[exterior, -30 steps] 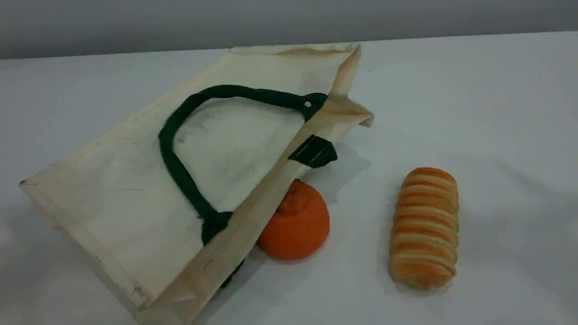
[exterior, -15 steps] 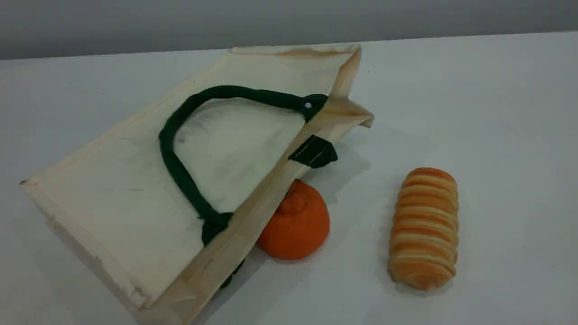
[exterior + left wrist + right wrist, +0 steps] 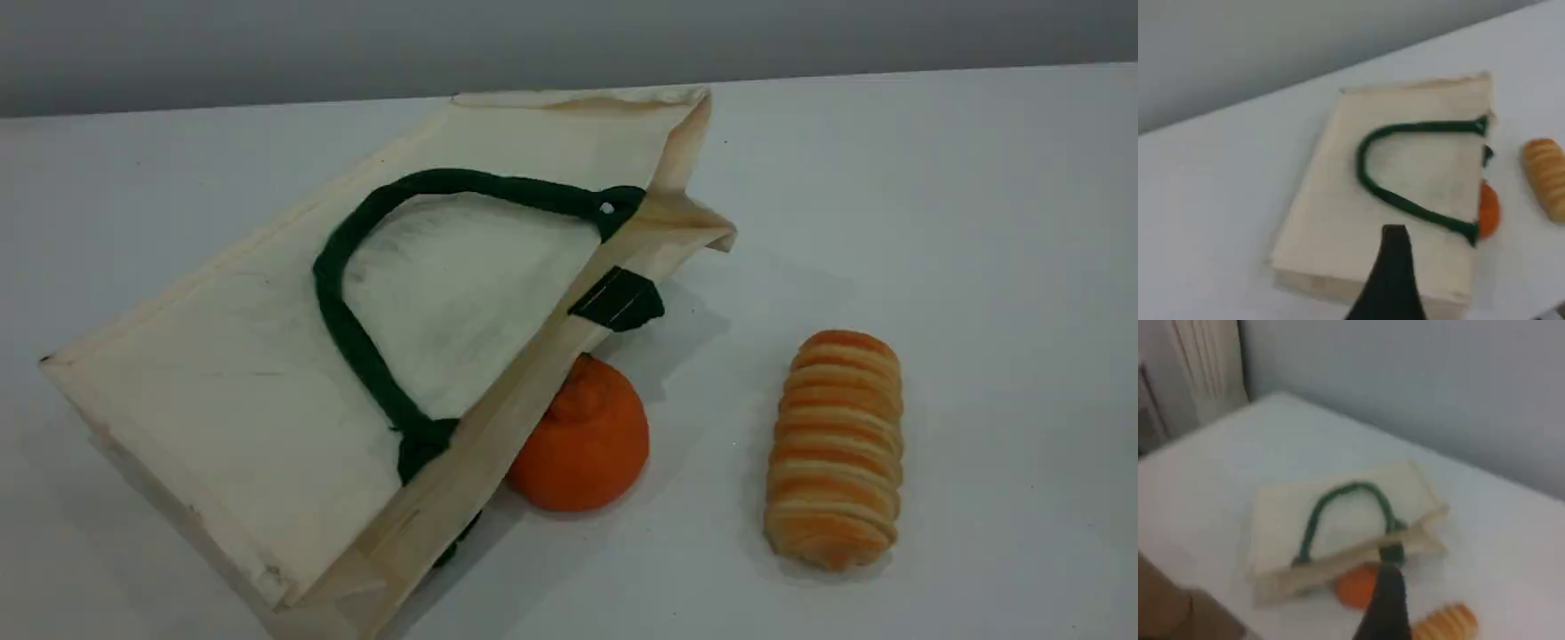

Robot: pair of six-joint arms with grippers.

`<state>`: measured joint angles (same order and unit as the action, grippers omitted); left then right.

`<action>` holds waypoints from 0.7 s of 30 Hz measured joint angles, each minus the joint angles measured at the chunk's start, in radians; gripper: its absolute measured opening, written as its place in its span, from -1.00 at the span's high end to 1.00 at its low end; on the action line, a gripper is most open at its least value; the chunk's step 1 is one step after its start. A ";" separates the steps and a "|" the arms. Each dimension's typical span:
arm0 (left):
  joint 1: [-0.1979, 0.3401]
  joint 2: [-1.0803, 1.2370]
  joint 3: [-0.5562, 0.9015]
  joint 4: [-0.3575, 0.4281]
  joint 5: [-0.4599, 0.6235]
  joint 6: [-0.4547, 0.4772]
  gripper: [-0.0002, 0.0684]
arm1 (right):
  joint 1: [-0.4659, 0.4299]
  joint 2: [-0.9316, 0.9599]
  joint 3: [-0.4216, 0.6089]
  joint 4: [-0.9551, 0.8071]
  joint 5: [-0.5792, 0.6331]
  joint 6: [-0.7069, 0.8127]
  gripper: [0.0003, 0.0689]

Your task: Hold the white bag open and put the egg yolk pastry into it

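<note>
The white bag lies flat on the table's left half, its mouth edge facing right and its dark green handle resting on top. The egg yolk pastry is out of view in every frame. Neither arm shows in the scene view. In the left wrist view, my left gripper hangs high above the bag, showing one dark fingertip with nothing on it. My right gripper also hovers high, over the bag's mouth side, and holds nothing.
An orange round fruit sits against the bag's mouth edge, partly tucked under it. A striped golden bread roll lies to its right. White tabletop stretches to the right and back; a grey wall runs behind.
</note>
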<state>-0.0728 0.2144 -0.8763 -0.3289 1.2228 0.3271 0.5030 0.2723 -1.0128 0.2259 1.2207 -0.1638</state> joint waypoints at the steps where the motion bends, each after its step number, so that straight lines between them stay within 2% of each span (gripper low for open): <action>1: 0.000 -0.010 0.025 -0.011 -0.002 0.000 -0.70 | -0.001 -0.018 0.048 -0.003 0.000 -0.003 -0.66; 4: 0.000 -0.018 0.104 -0.034 -0.003 0.000 -0.70 | -0.001 -0.051 0.187 -0.005 -0.002 -0.012 -0.66; 10: 0.000 -0.017 0.246 -0.035 -0.018 0.002 -0.70 | -0.001 -0.052 0.440 -0.019 -0.093 -0.041 -0.66; 13: 0.000 -0.017 0.293 -0.034 -0.033 0.004 -0.70 | -0.001 -0.052 0.488 -0.023 -0.146 -0.046 -0.66; 21: 0.000 -0.016 0.309 -0.019 -0.062 0.004 -0.70 | -0.001 -0.052 0.490 -0.039 -0.121 -0.043 -0.66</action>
<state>-0.0728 0.1982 -0.5668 -0.3480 1.1613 0.3309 0.5018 0.2207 -0.5233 0.1865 1.0993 -0.2066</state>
